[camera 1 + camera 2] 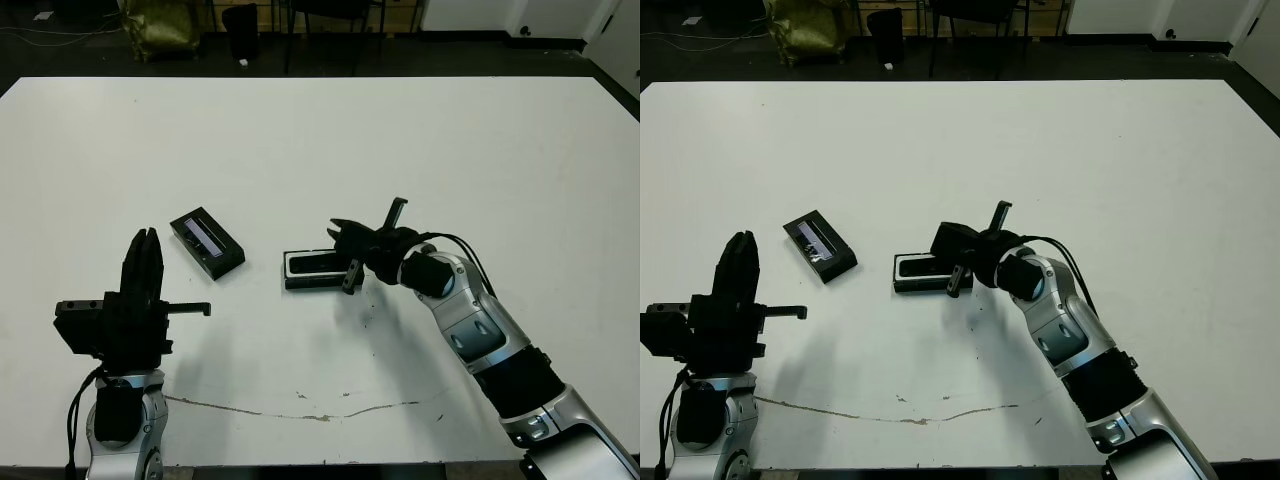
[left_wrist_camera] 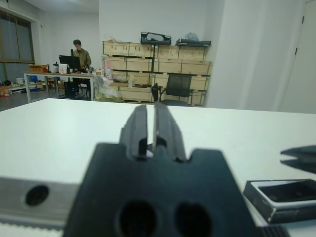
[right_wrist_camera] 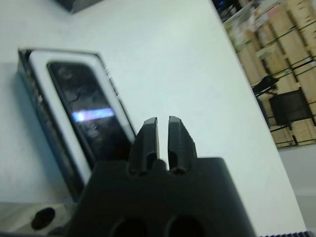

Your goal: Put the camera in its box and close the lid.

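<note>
White lining frames the camera (image 3: 81, 116) in the right wrist view, where we see the glossy black bar lying flat inside the box (image 3: 34, 106) with a bluish-white glint across its face; the head views show that box (image 1: 313, 269) only as a small black tray with a pale rim at the centre of the frame, its contents hard to make out. In that same wrist view the right gripper (image 3: 163, 136) has its 2 fingers drawn nearly together with a thin slit between them, gripping nothing, and it sits just beside the box's near end. The head views add what the wrist views lack: the lid (image 1: 207, 242), with its pale strip, lies flat on the white table (image 1: 400, 150) to the left of the box and apart from it. The left gripper (image 1: 146, 262) stands at the lower left, clear of both, its 2 fingers pressed close and empty. The left wrist view shows a person (image 2: 78, 54) standing far off at its upper left, and the box at its lower right.
</note>
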Tool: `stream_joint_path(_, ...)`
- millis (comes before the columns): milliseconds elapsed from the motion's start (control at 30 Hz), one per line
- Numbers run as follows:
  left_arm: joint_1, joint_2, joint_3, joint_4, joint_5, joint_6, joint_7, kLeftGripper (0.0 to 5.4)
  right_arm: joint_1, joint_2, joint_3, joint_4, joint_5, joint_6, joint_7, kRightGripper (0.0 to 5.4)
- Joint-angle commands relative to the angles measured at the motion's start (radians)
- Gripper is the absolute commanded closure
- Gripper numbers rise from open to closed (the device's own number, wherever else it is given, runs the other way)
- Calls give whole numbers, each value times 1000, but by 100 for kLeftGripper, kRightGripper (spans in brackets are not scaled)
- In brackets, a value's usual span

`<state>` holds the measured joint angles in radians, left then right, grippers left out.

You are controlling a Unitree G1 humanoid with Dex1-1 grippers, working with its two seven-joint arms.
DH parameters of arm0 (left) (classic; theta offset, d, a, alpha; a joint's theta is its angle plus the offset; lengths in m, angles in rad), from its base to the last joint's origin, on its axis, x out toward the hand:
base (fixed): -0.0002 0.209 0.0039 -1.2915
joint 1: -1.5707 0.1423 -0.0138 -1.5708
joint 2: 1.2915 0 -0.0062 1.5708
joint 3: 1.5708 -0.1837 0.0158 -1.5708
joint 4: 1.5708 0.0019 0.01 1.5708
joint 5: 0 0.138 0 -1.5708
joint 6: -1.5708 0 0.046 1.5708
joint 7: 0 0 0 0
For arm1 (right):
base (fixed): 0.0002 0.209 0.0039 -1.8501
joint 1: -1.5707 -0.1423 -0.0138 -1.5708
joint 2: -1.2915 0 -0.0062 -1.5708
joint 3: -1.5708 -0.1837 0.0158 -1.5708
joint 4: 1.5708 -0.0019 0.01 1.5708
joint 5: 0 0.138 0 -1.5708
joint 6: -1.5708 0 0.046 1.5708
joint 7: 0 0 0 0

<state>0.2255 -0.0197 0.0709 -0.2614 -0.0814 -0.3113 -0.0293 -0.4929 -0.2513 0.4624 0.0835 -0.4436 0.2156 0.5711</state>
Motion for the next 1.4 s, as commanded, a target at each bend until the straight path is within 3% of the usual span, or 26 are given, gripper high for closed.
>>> stream_joint_path(33, 10, 4, 3, 4, -2, 15, 1, 540, 35, -32, 16, -19, -8, 21, 28, 539)
stream_joint_path(400, 6, 8, 7, 17, 1, 1, -2, 540, 99, -56, 22, 0, -3, -5, 15, 539)
stream_joint_path(533, 9, 6, 5, 9, -3, 11, -2, 540, 113, -64, 15, 34, 12, -60, -5, 539)
stream_joint_path(667, 8, 1, 4, 10, 5, 7, 6, 540, 131, -56, -13, 43, 26, -100, -55, 539)
stream_joint_path(800, 9, 7, 4, 14, 3, 4, 0, 540, 146, -31, -56, 12, 46, -84, -107, 539)
stream_joint_path(933, 9, 4, 5, 11, -11, 9, -4, 540, 169, 28, -162, 13, 143, -199, -230, 539)
stream_joint_path(1067, 10, 3, 5, 4, -25, 17, -8, 540, 148, 45, -265, -14, 259, -300, -267, 539)
stream_joint_path(1167, 14, 7, 5, -10, -27, 30, -7, 540, 133, 51, -348, -91, 389, -275, -238, 539)
stream_joint_path(1300, 22, 26, 14, -57, -59, 79, -24, 540, 148, 19, -438, -246, 542, -124, -197, 539)
stream_joint_path(1400, 23, 77, 46, -132, -40, 134, -34, 540, 178, -19, -505, -319, 648, -17, -164, 539)
